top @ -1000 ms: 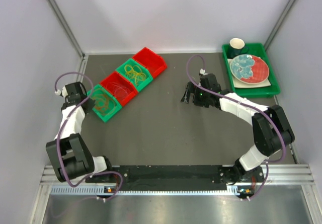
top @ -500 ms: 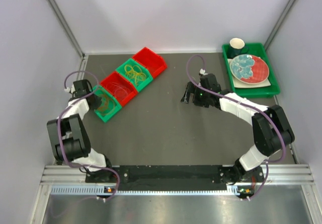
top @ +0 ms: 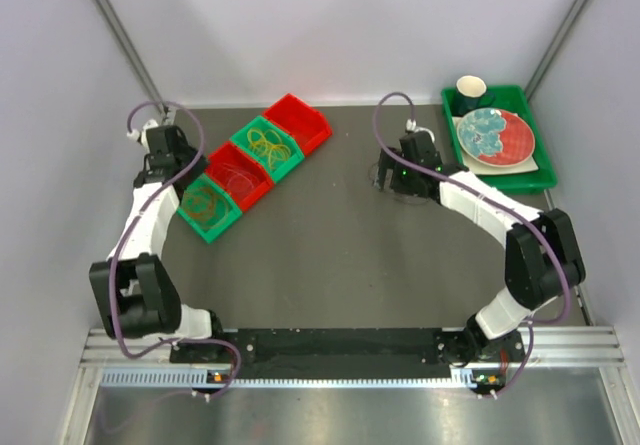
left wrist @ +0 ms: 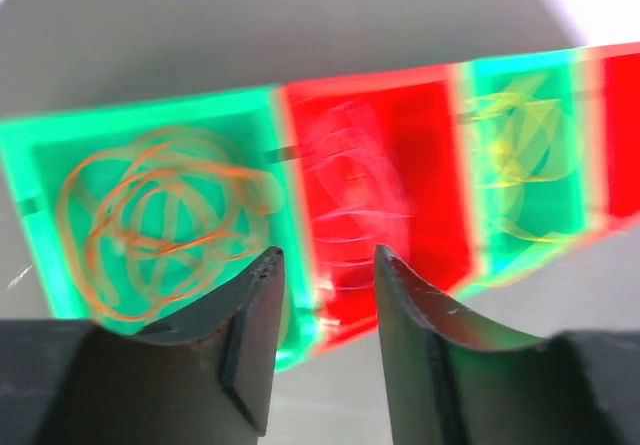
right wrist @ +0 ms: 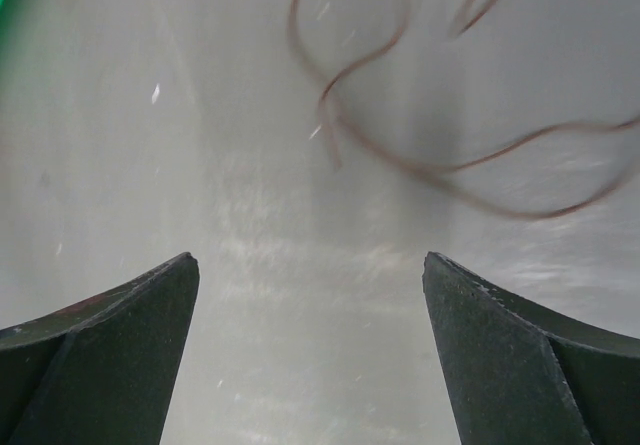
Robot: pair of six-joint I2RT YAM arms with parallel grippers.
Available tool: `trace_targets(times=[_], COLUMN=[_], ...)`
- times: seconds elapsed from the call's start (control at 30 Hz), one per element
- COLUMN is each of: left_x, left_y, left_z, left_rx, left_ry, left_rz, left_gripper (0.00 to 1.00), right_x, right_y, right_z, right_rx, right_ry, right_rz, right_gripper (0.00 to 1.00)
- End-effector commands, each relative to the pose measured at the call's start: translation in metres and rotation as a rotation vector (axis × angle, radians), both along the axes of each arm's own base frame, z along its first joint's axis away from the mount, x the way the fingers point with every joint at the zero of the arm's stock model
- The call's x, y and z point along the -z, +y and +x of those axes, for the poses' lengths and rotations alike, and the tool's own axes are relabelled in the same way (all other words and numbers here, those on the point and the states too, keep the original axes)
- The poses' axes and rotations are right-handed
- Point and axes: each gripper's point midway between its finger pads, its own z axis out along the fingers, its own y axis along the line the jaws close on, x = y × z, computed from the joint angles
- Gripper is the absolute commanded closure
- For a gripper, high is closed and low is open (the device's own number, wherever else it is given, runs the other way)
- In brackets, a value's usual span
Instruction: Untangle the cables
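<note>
Orange cables (top: 203, 203) (left wrist: 150, 215) lie coiled in the nearest green bin. Thin red cables (top: 237, 175) (left wrist: 360, 195) fill the red bin beside it, and yellow cables (top: 268, 145) (left wrist: 520, 145) lie in the following green bin. My left gripper (top: 172, 170) (left wrist: 328, 253) hovers at the left end of this bin row, jaws partly open and holding nothing. A dark brown cable (right wrist: 400, 155) curls loose on the grey table. My right gripper (top: 392, 180) (right wrist: 310, 257) points down at the table just short of it, wide open and empty.
A second red bin (top: 305, 120) ends the row at the back. A green tray (top: 545, 180) at the back right holds a plate (top: 495, 135) and a dark cup (top: 471, 90). Walls close in the left, back and right sides.
My left arm has swung toward the back along the bins, and its gripper has gone from shut to partly open. The right gripper has shifted slightly back and right.
</note>
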Motion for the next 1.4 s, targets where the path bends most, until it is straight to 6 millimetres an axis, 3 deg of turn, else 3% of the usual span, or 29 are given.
trace_targets(times=[0.0,0.07,0.1,0.13,0.17,0.2,0.23,0.27,0.4,0.53,0.67,0.87,0.97,1.1,1.37], left_x=[-0.064,-0.071,-0.07,-0.066,-0.064,-0.059,-0.055,-0.049,-0.031,-0.023,-0.023,-0.019,-0.016,-0.014,-0.019], left_y=[-0.023,-0.039,-0.056,-0.069,-0.078,-0.096,-0.105,-0.111,-0.137,-0.144,-0.147,-0.15,-0.151,-0.154,-0.155], left_z=[-0.003,-0.003,-0.003,-0.005,-0.005,-0.006,-0.007,-0.007,-0.011,-0.011,-0.011,-0.011,-0.011,-0.011,-0.012], left_rx=[0.085,0.139,0.18,0.213,0.235,0.278,0.296,0.308,0.362,0.374,0.382,0.386,0.389,0.394,0.397], left_ry=[-0.114,-0.122,-0.112,-0.092,-0.09,-0.077,-0.067,-0.056,-0.029,-0.013,-0.014,-0.008,-0.006,-0.003,-0.016], left_rz=[0.078,0.091,0.097,0.093,0.086,0.076,0.071,0.069,0.031,0.026,0.024,0.017,0.01,-0.001,-0.003], left_gripper=[0.48,0.39,0.38,0.37,0.36,0.36,0.36,0.36,0.37,0.37,0.37,0.37,0.37,0.38,0.38], right_x=[-0.023,-0.026,-0.011,-0.008,-0.02,-0.014,0.003,-0.003,0.008,0.022,0.043,0.05,0.056,0.058,0.063], right_y=[-0.042,-0.05,-0.053,-0.055,-0.054,-0.056,-0.058,-0.053,-0.055,-0.038,-0.03,-0.022,-0.021,-0.023,-0.02], right_z=[0.039,0.053,0.059,0.063,0.075,0.081,0.088,0.1,0.125,0.14,0.141,0.142,0.14,0.141,0.145], right_rx=[0.135,0.155,0.161,0.146,0.134,0.132,0.123,0.109,0.085,0.046,0.029,-0.004,-0.015,-0.008,-0.015], right_ry=[-0.062,-0.072,-0.04,-0.028,-0.036,-0.014,0.023,0.011,0.04,0.054,0.088,0.081,0.085,0.082,0.064], right_rz=[-0.166,-0.228,-0.263,-0.292,-0.298,-0.318,-0.342,-0.322,-0.257,-0.197,-0.171,-0.153,-0.186,-0.206,-0.342], right_gripper=[0.06,0.04,0.04,0.03,0.02,0.01,0.01,0.01,0.01,0.03,0.06,0.12,0.21,0.44,0.47])
